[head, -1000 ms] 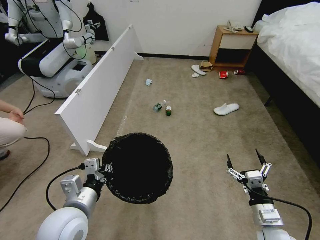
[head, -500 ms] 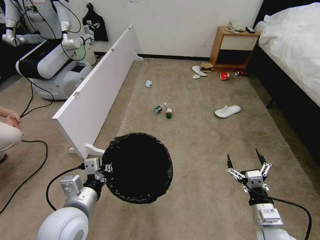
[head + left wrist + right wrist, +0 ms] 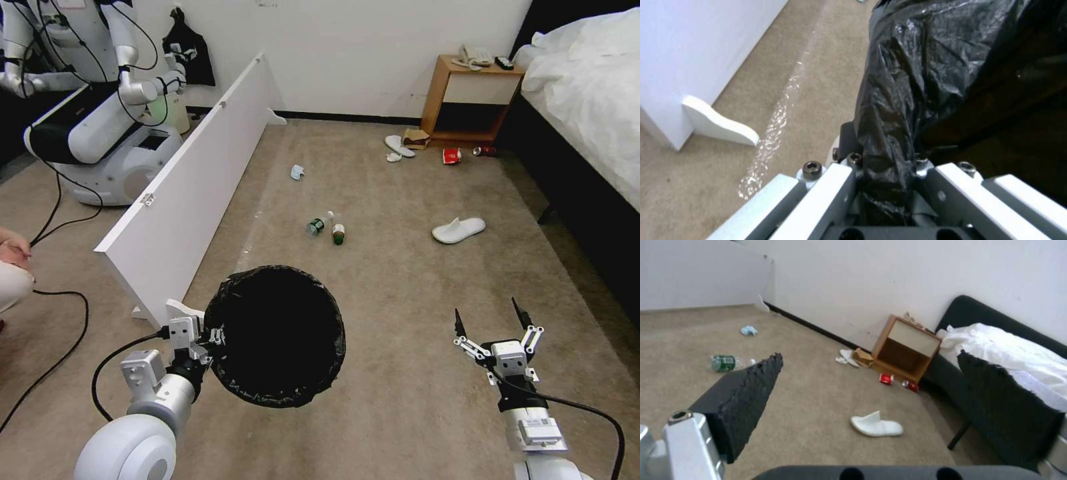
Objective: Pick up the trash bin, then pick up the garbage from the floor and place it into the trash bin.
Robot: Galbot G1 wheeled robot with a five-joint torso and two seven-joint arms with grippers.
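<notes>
My left gripper [image 3: 207,337] is shut on the rim of the trash bin [image 3: 277,333], a round bin lined with a black bag [image 3: 907,83], held above the carpet at lower left. My right gripper [image 3: 490,320] hangs open and empty at lower right; its black fingers [image 3: 746,390] frame the room. Garbage lies ahead on the carpet: two green-labelled bottles [image 3: 327,228], a light-blue tissue [image 3: 297,173], a white slipper [image 3: 458,230], and near the nightstand another slipper [image 3: 399,145], a brown paper bag [image 3: 416,138], a red cup [image 3: 451,155] and a red can [image 3: 485,151].
A long white board [image 3: 187,187] stands on edge along the left, its foot [image 3: 718,123] near the bin. Another robot [image 3: 100,120] with cables sits behind it. A wooden nightstand [image 3: 470,100] and a bed [image 3: 587,107] border the right. A person's hand shows at the left edge.
The whole view has shifted: the bottles, slipper and board sit slightly nearer and lower in the picture. Both arms and the bin hold the same pose.
</notes>
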